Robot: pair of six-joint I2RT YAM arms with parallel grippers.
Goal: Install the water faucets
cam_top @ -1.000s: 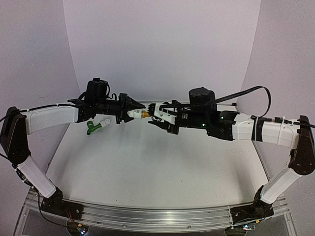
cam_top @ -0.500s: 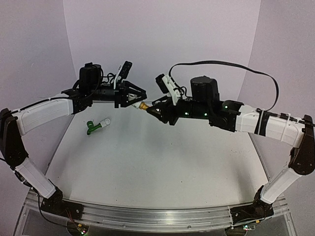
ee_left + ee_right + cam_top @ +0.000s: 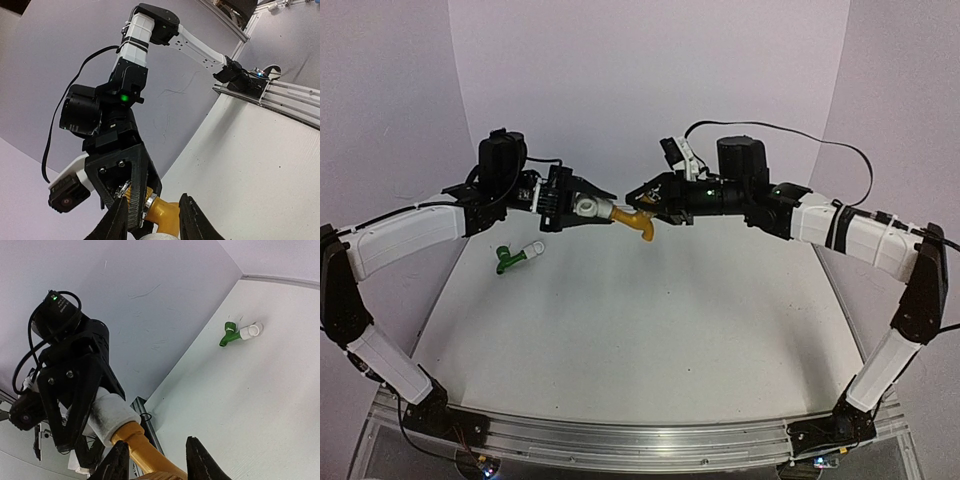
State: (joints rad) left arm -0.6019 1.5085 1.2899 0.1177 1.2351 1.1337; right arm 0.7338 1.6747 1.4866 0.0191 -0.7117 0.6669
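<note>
The yellow-gold water faucet (image 3: 632, 222) hangs in mid-air above the back of the table, its spout bent downward. Its threaded end sits in a white pipe fitting (image 3: 586, 207), and my left gripper (image 3: 590, 206) is shut on that fitting. From the right, my right gripper (image 3: 642, 197) is shut on the faucet's knob end. In the left wrist view the yellow faucet (image 3: 164, 214) lies between my left gripper's fingers (image 3: 120, 220). The right wrist view shows the faucet (image 3: 144, 452) entering the fitting (image 3: 111, 416). The green water faucet (image 3: 506, 261) lies on the table.
A white fitting (image 3: 532, 249) is attached to the green faucet at the table's back left; the pair shows as green faucet (image 3: 228, 334) and fitting (image 3: 250, 330) in the right wrist view. Purple walls close in behind and beside the white table (image 3: 640, 340).
Both wrists have rolled and risen a little. The yellow faucet, barely visible between the grippers before, now shows its spout swung down. The green faucet has not moved.
</note>
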